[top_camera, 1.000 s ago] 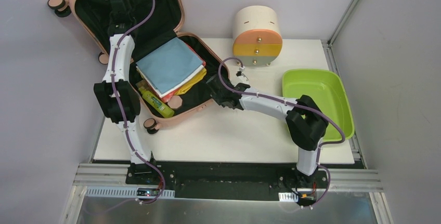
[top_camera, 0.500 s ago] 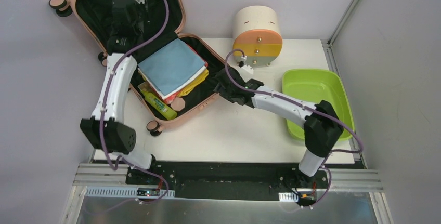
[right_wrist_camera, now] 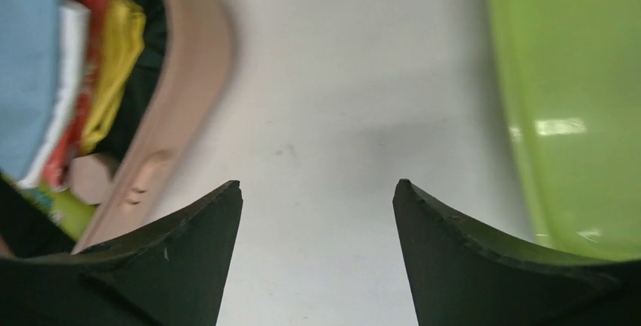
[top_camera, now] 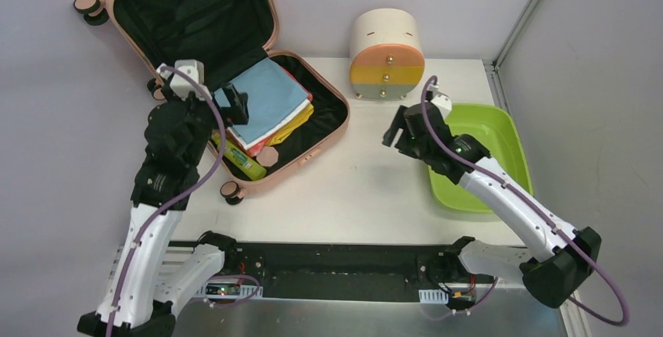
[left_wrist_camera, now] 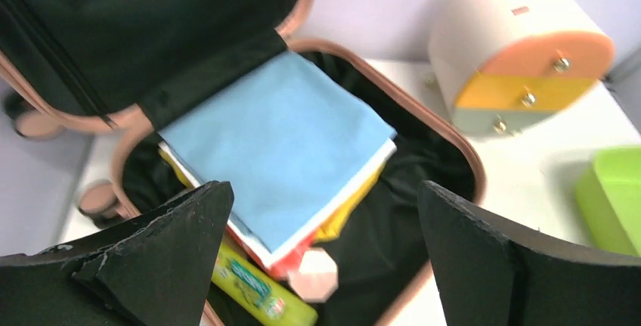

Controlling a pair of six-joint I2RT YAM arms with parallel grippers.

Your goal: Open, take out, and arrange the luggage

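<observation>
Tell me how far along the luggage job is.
Done: the luggage lies open, lid up. In hand: nothing. The left jaws stand open over the folded clothes, and the right jaws stand open over the table beside the tray. Left: the clothes and a bottle are inside, so taking out and arranging has not begun.

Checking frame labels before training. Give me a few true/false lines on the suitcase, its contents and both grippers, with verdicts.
1. The luggage is open. True.
2. A blue cloth tops the stack inside it. True.
3. The left gripper is shut on the cloth. False: its jaws stand open, holding nothing.
4. The right gripper is over bare table beside the green tray. True.
5. The green tray holds a bottle. False: the yellow bottle lies in the luggage.
</observation>
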